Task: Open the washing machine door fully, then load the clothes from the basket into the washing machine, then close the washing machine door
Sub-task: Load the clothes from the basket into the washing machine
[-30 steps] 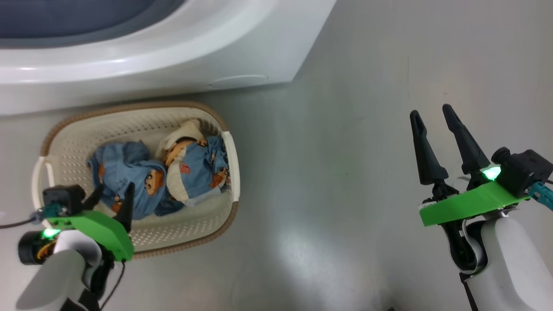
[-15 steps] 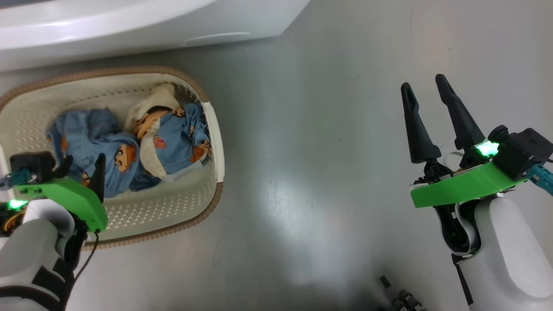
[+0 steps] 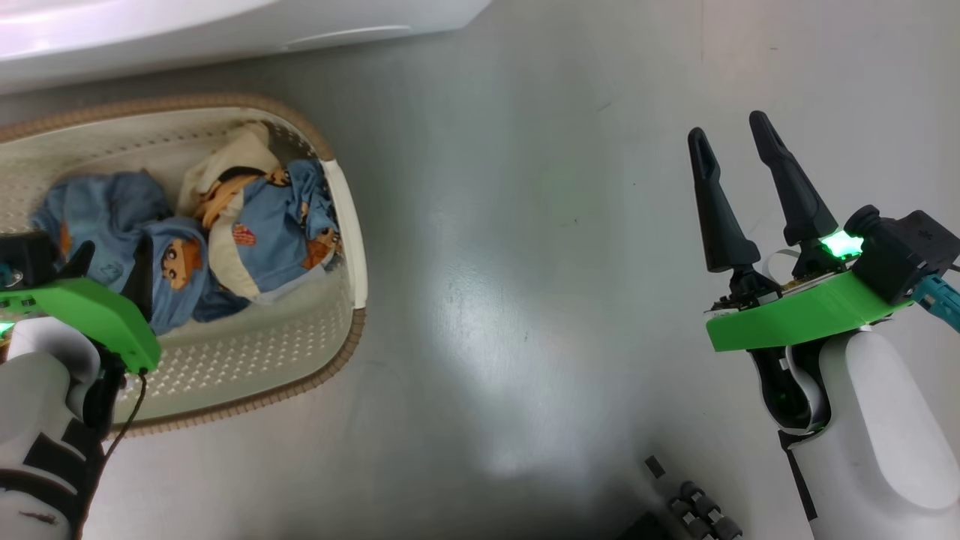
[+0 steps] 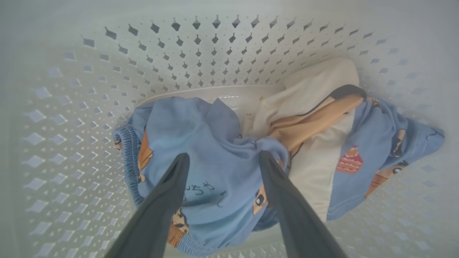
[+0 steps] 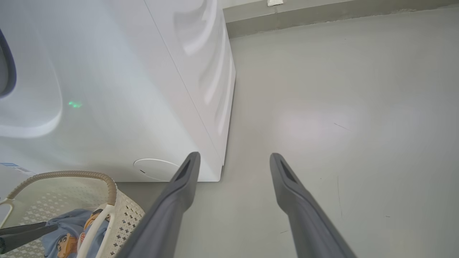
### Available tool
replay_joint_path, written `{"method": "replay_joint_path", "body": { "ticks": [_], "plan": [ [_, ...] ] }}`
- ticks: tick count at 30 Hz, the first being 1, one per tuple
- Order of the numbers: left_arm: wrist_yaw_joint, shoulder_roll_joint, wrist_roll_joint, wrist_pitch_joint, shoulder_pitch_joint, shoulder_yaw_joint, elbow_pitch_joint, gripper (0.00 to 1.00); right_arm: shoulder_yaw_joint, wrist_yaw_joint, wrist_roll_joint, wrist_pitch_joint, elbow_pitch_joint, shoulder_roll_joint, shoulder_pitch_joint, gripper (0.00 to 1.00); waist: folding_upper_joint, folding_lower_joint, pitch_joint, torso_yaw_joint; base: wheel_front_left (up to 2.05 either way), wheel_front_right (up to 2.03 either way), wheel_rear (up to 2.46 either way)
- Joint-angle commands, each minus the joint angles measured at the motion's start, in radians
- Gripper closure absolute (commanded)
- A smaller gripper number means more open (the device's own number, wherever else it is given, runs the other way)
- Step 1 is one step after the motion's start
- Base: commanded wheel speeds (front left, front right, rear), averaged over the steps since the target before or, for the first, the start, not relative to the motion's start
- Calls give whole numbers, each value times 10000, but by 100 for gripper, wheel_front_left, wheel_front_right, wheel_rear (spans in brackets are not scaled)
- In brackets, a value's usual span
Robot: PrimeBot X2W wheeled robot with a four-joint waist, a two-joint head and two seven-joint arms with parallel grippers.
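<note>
The cream basket (image 3: 341, 247) with its brown rim stands on the floor in front of the white washing machine (image 3: 225, 22). Inside lie the clothes (image 3: 255, 225), light blue with orange cartoon prints and cream parts. My left gripper (image 3: 111, 256) points down into the basket. Seen from the left wrist, the left gripper (image 4: 223, 157) is open, its fingers straddling a fold of the blue clothes (image 4: 204, 136) with nothing pinched. My right gripper (image 3: 727, 127) hangs open over bare floor, far right of the basket. The washing machine door is out of the head camera's view.
From the right wrist, the washing machine (image 5: 143, 89) shows its corner and a round cover (image 5: 156, 168) low on its front, beside the basket rim (image 5: 71, 175). Grey floor spreads to the right up to a wall skirting (image 5: 322, 18). Dark robot parts (image 3: 690, 510) lie at the bottom.
The head camera has moved, so basket and washer now sit further left and up in the picture. Both grippers stay open, the left one still over the blue garment.
</note>
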Motion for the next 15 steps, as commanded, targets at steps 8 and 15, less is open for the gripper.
{"method": "replay_joint_path", "body": {
  "ticks": [8,15],
  "plan": [
    [-13,563,-480,-57,-270,-421,100,0,195,16,-60,-48,-280,50,221,0,-1,0,272,-106,0,0,0],
    [-13,639,-944,259,-319,-1101,-25,61,254,16,-78,-48,-271,67,176,0,-1,0,288,-150,0,0,0]
  ]
}}
